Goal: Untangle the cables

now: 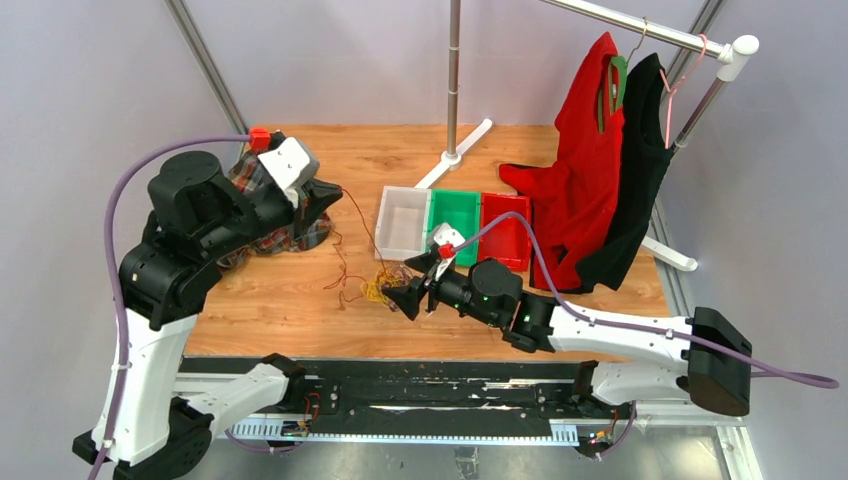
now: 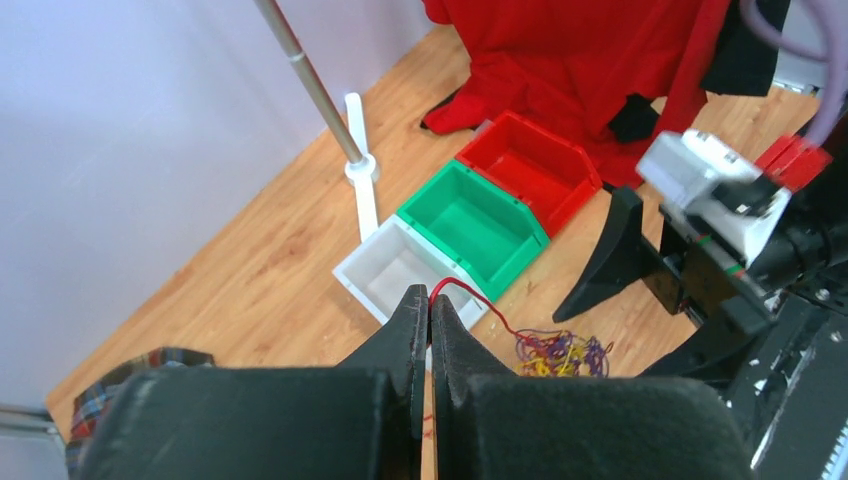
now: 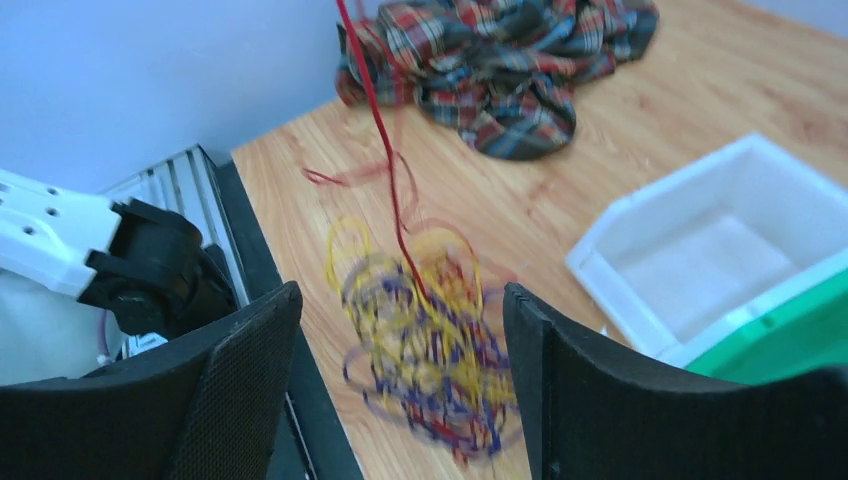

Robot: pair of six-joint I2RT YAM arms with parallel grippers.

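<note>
One tangle of cables point(image 1: 380, 288) in yellow, purple and dark red hangs in the air over the table's middle. One red strand point(image 1: 358, 225) rises from it leftward and away to the left gripper point(image 1: 335, 195), whose fingers are pressed together on it. The right gripper point(image 1: 405, 282) is at the tangle with its jaws wide apart. In the right wrist view the bunch sits between the two fingers point(image 3: 250, 370), but blur hides whether they touch it.

Three bins stand in a row just beyond the tangle: white point(image 1: 382, 222), green point(image 1: 455, 205), red point(image 1: 505, 215), left to right. One plaid cloth point(image 1: 300, 235) is heaped at the left. One rack point(image 1: 455, 70) carries two garments, red point(image 1: 580, 190) and black point(image 1: 635, 170), at the right, and the red one drapes onto the wood beside the red bin.

Bare wood shows left of the tangle, along the near edge, and at the far side around the rack's foot. The table is light wood. Pale grey walls close in on three sides.
</note>
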